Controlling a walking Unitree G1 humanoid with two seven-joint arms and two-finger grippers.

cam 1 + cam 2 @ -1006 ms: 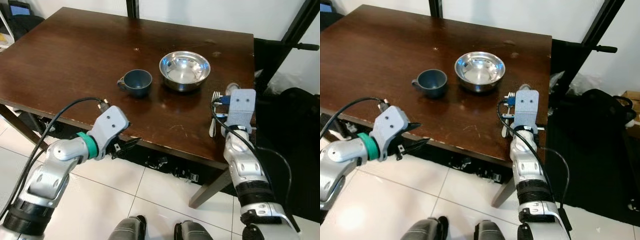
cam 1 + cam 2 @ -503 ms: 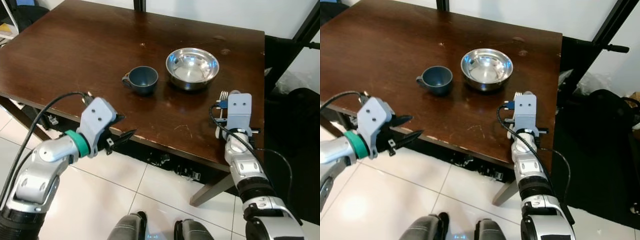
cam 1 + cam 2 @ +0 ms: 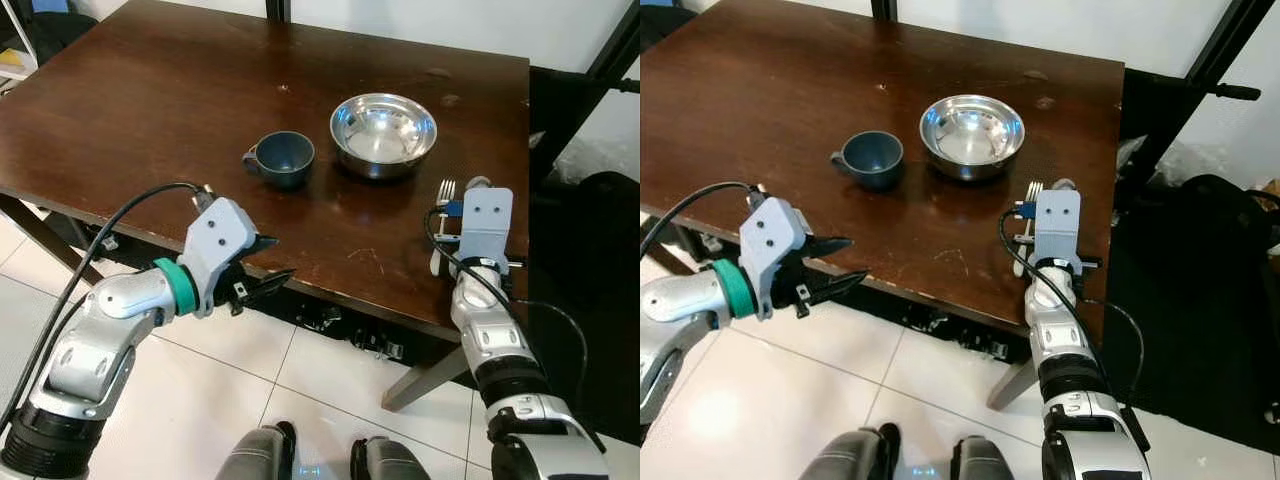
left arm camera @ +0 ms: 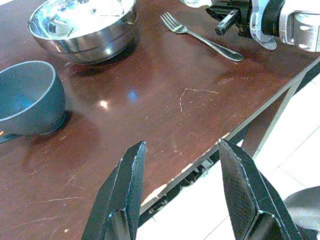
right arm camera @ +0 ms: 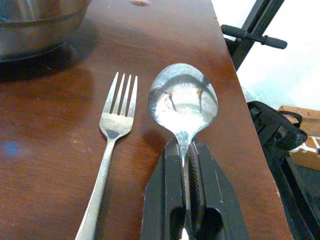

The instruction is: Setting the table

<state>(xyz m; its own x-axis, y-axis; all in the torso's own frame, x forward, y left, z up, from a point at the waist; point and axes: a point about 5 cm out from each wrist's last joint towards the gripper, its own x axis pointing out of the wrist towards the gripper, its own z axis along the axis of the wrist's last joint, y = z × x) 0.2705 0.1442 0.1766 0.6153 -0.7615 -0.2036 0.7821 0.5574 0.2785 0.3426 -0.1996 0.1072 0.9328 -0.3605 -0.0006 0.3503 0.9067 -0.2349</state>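
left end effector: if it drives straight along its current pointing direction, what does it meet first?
Probably nothing soon. The left end effector, fingers open, sits at the table's near edge and points across bare tabletop toward the fork and the right end effector holding the spoon. Height above the wood is unclear, so it might graze the surface first.

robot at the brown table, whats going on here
The right gripper is shut on a silver metal spoon, held beside a silver fork lying on the dark brown wooden table. The left gripper hovers open at the table's near edge. A dark blue cup and a round steel bowl sit further in.
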